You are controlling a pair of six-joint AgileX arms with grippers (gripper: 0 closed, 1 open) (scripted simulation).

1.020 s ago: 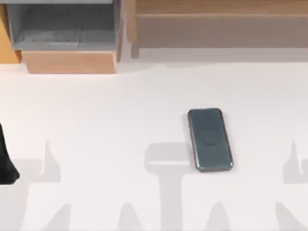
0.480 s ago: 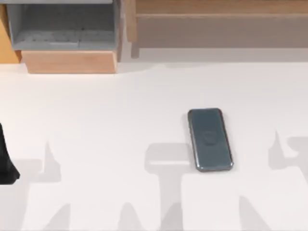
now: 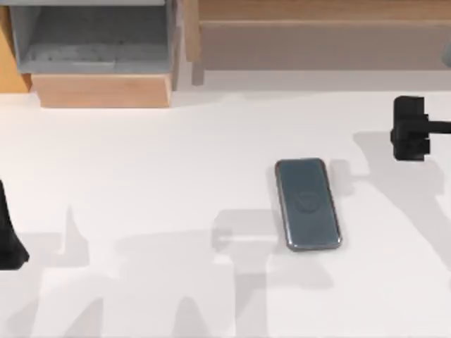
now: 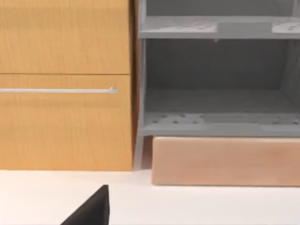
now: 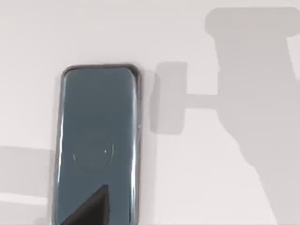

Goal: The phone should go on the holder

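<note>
phone [image 3: 307, 204]: glossy dark blue-grey, faint circular mark
surface [image 3: 176, 176]: plain white
cabinet [image 4: 65, 84]: orange wood grain
shelf [image 3: 91, 39]: grey, speckled

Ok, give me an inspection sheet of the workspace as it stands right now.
Surface: white table, crossed by arm shadows.
Job's things: phone lies flat on the table, right of centre, untouched; the right wrist view looks straight down on it. No holder identified.
Clutter: nothing seen.
Grippers: right gripper near the table's right edge, beyond the phone and apart from it; left arm parked at the left edge.
Cables: nothing seen.
Surroundings: grey shelf unit on a wooden base at back left; wooden cabinet with a metal handle beside it; wooden furniture along the back right.
</note>
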